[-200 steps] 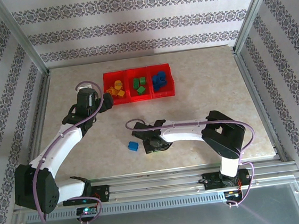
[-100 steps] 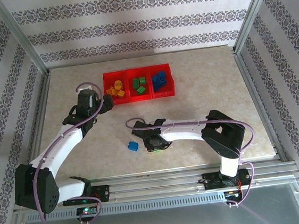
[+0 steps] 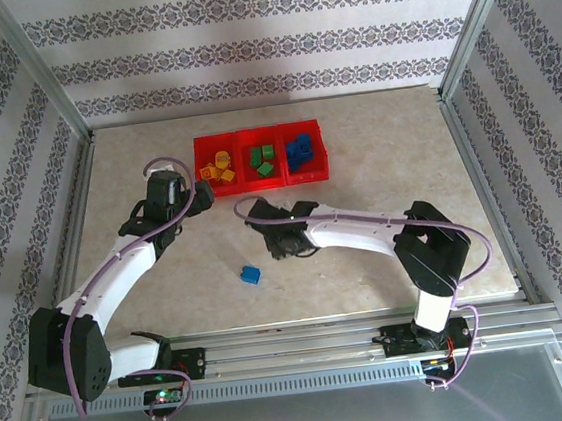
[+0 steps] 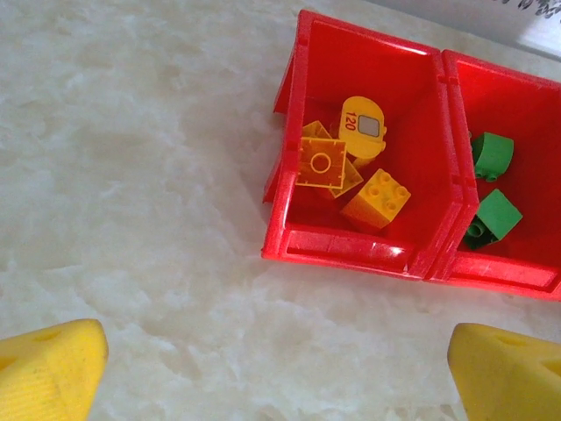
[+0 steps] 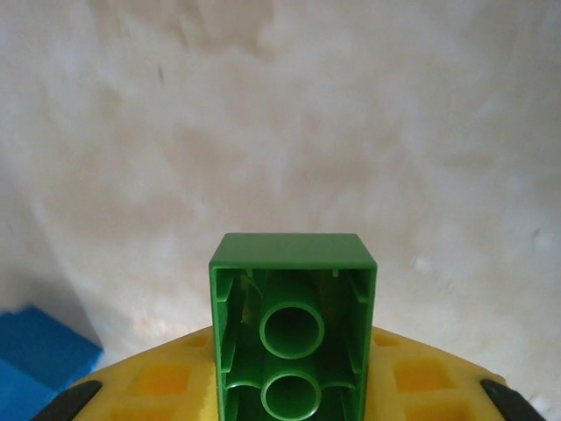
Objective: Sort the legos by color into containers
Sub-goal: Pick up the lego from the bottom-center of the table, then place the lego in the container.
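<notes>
Nearly done: the containers [image 3: 263, 185] ahead hold sorted legos [image 3: 263, 162], the right end effector [image 3: 280, 243] pinches a green lego [image 5: 293, 329], a blue lego [image 3: 250, 273] lies on the surface [image 3: 386, 159] near it, and the left end effector [image 3: 199, 195] hangs spread wide.

green brick [image 5: 292, 324]: bottom cut off | blue brick [image 5: 44, 351]: cut by corner | middle bin [image 4: 513, 92]: right side cropped
</notes>
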`<action>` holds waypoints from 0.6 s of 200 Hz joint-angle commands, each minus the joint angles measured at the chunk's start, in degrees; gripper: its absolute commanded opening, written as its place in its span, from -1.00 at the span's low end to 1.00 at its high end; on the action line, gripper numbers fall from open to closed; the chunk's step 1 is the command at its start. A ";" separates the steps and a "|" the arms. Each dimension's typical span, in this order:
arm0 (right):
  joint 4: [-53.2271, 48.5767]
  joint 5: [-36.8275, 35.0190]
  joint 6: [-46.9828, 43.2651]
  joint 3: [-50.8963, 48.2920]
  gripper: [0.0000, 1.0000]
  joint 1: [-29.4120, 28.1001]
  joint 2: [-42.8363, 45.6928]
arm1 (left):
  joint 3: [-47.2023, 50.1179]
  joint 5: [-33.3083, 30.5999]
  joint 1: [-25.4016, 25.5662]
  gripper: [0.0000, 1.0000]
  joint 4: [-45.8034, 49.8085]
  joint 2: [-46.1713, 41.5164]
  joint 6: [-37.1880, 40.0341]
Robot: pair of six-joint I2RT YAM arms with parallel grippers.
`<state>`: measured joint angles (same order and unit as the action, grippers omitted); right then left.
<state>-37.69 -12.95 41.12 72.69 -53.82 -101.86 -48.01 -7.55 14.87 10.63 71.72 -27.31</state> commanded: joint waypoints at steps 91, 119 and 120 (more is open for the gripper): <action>1.54 0.41 -19.11 34.29 -0.37 12.70 -17.70 | 4.61 -1.16 -0.81 0.99 2.24 -6.59 -0.72; 1.24 1.63 -19.96 43.39 -0.36 14.95 -25.40 | 5.47 -0.99 -0.81 0.99 2.88 -8.09 -0.96; 1.18 1.67 -19.91 43.71 -0.36 15.01 -25.71 | 5.51 -0.98 -0.81 0.99 2.93 -8.13 -0.93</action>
<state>-35.92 -12.88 23.55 109.93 -40.36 -122.37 -43.48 -7.81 14.87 11.49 65.28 -27.49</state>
